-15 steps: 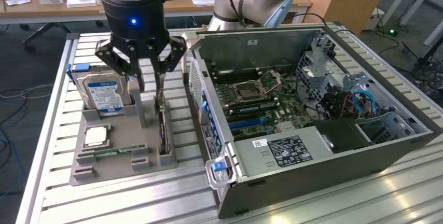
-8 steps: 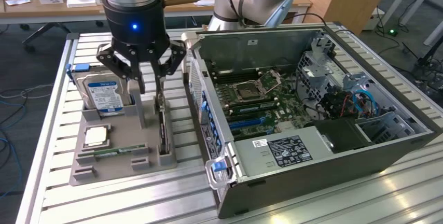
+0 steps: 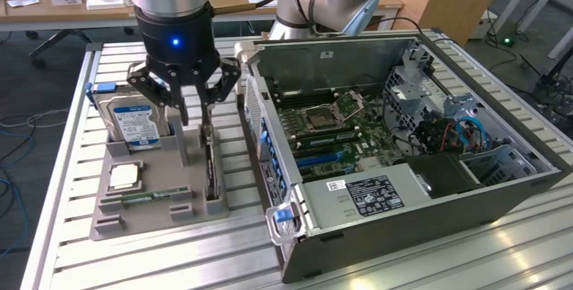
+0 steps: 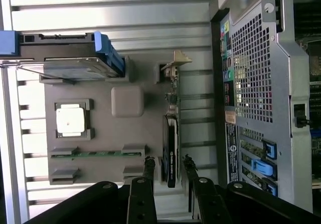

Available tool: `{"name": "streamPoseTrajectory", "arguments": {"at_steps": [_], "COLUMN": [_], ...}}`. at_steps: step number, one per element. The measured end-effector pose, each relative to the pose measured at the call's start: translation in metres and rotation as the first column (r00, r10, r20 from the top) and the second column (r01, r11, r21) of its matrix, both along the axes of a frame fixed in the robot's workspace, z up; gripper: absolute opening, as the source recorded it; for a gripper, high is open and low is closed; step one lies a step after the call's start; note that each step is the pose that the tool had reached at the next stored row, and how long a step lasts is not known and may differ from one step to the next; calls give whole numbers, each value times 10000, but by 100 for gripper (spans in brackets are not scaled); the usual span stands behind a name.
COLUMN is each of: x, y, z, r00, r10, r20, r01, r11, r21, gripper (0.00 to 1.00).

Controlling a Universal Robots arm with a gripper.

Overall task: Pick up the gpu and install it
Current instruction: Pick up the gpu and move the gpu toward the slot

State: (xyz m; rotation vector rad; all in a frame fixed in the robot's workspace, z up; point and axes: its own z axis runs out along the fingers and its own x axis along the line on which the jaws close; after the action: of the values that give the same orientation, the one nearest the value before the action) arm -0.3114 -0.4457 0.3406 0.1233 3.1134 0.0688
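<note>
Partly open, the gripper point(image 3: 195, 121) point(image 4: 168, 168) is held low over one end of the gpu point(image 4: 170, 148) point(image 3: 211, 166), with one finger point(image 4: 149, 171) on each side of the card and a gap seen between each finger and the board, so nothing is gripped.

The gpu is seen as a thin, flat, dark card stood on its long edge in a slot of a grey holder point(image 4: 100, 133) point(image 3: 152, 219). It runs along the holder's edge nearest the computer case. A pale metal bracket point(image 4: 175, 62) is fixed at the card's far end, away from the fingers, and a small label is seen on its dark face, too small to be read.

One gpu is counted. In the same holder are kept:
- one silver hard drive point(image 3: 134, 125) point(image 4: 75, 66) with a blue-white label, stood upright at the far corner
- one square processor point(image 3: 123, 176) point(image 4: 70, 121), laid flat in a recess
- one narrow green memory stick point(image 3: 143, 196) point(image 4: 95, 154), set on edge near the holder's near edge

The holder is placed on a slatted metal bench point(image 3: 67, 189) point(image 4: 100, 13). Just beside it, one open computer case point(image 3: 430, 209) point(image 4: 256, 73) is laid on its side, and its motherboard point(image 3: 331, 129) is exposed upward.
</note>
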Motion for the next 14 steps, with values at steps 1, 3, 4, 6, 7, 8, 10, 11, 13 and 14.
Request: {"name": "streamPoseTrajectory", "arguments": {"at_steps": [1,3,4,6,7,8,10,11,13,14], "x": [0,0,0,0,0,0,-2,-1,2,5], "y": [0,0,0,0,0,0,-2,-6,-12,-13], "z": [-10,-28,-34,-46,-51,-54,-60,-63,-66,-66], "r00": [10000,10000,10000,10000,10000,10000,10000,10000,10000,10000], "r10": [0,0,0,0,-1,-1,-3,-2,-1,-1], "r20": [0,0,-1,0,0,-1,-1,1,1,0], "r01": [0,0,0,0,1,1,3,2,1,1], "r11": [10000,10000,10000,10000,10000,10000,10000,10000,10000,10000], "r21": [-1,0,-1,0,0,-1,0,0,0,0], "gripper": [36,36,36,36,36,36,36,36,36,36]}}
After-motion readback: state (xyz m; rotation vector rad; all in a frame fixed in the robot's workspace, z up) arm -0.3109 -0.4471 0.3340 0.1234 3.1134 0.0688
